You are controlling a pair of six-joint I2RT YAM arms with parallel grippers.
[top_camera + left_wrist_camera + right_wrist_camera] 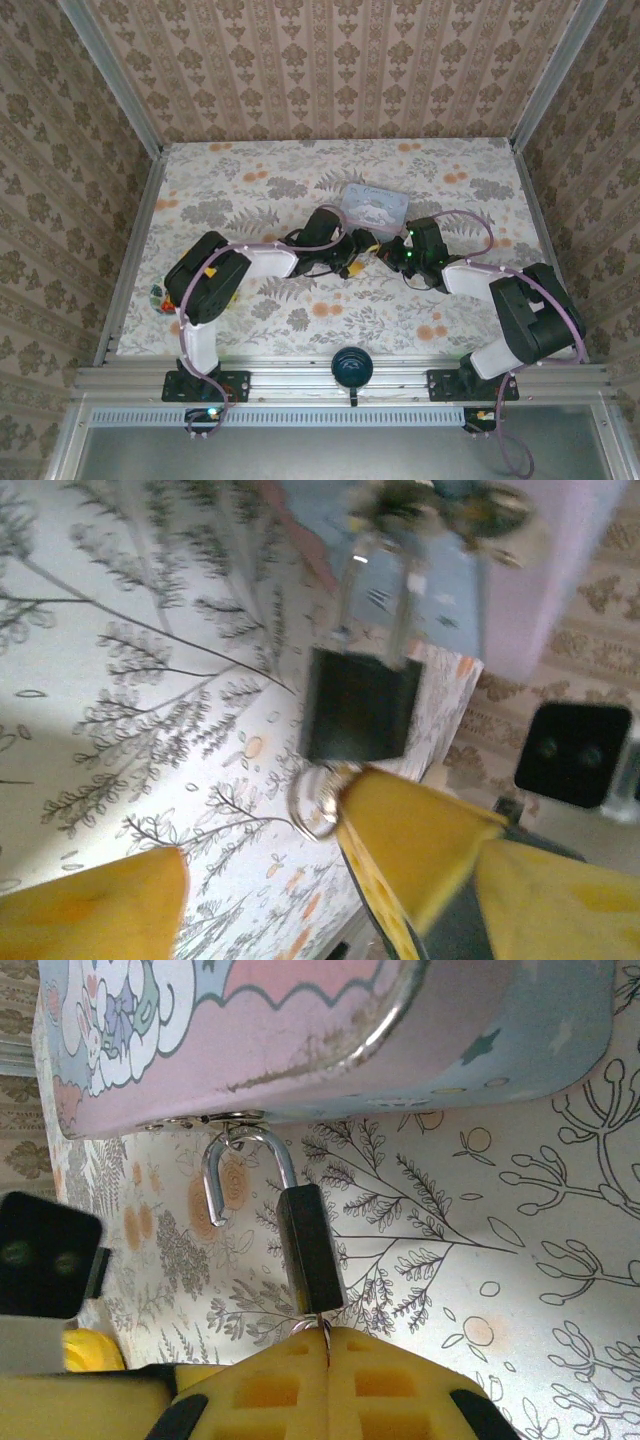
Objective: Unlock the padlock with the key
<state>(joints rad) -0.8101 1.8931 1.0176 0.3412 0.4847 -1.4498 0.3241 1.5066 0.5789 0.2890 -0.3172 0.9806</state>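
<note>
The padlock [310,1248], a small dark block, hangs by its metal shackle [232,1160] from the clasp of the pale blue tin [330,1030]. One leg of the shackle stands free of the body. The key [324,1326] sticks in the padlock's bottom, and my right gripper [326,1345] is shut on it. In the left wrist view the padlock [358,705] lies just ahead, with the key ring [312,802] below it. My left gripper [300,880] is open, its yellow fingers [95,910] wide apart and off the padlock. From above, both grippers [352,262] [388,254] meet beside the tin [373,208].
A round black knob [351,366] sits on the front rail between the arm bases. A small coloured object [157,295] lies at the table's left edge. Patterned walls close in the floral table [230,190] on three sides.
</note>
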